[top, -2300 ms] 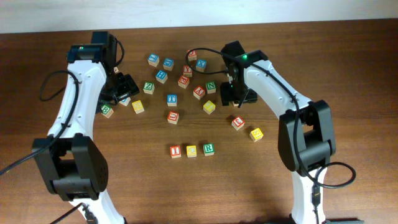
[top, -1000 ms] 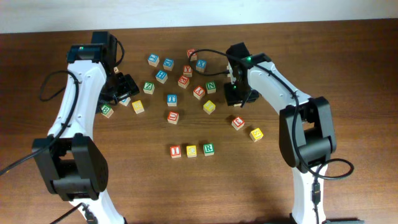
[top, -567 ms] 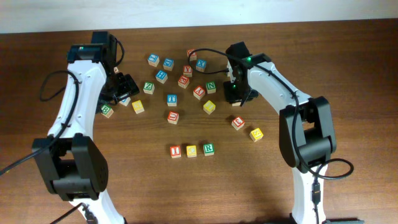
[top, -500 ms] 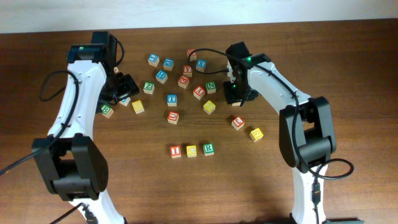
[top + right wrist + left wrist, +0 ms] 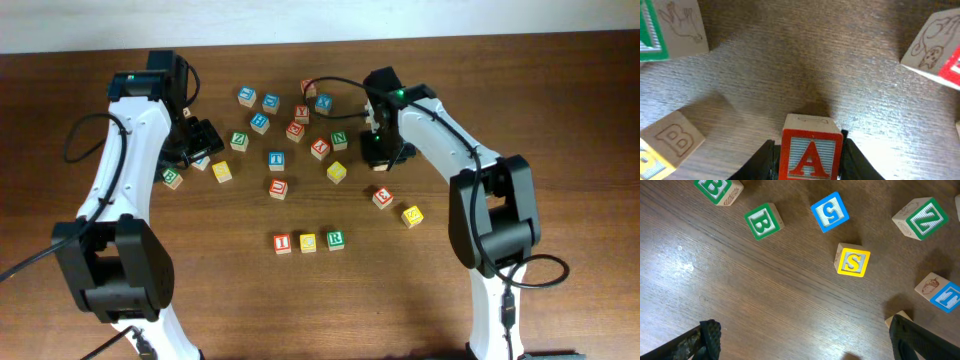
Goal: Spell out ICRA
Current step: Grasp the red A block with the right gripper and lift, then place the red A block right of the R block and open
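- The right arm [image 5: 445,130] reached from its base at the near right edge, up and inward to the scattered cubes, with its wrist bent down over the table [image 5: 200,300].
- The right gripper [image 5: 812,162] was clamped on the red A cube [image 5: 812,150]. A dark finger [image 5: 767,160] pressed against each side, and the letter faced the wrist camera.
- From overhead the A cube was hidden beneath that gripper, at the right side of the scatter.
- Whether it rested on the wood or hung just clear of it, I couldn't tell.
- The left arm [image 5: 125,150] arched up the left side and folded back down toward the table, at the left edge of the scatter.
- The left gripper [image 5: 805,342] stood wide apart with only wood between its fingertips [image 5: 707,337].
- A yellow S cube [image 5: 854,261] and a green B cube [image 5: 762,221] lay ahead of it, not touching it.
- Nearer the front, the I cube [image 5: 283,242], C cube [image 5: 308,242] and R cube [image 5: 336,240] sat in a tight row, left to right, well apart from both grippers.
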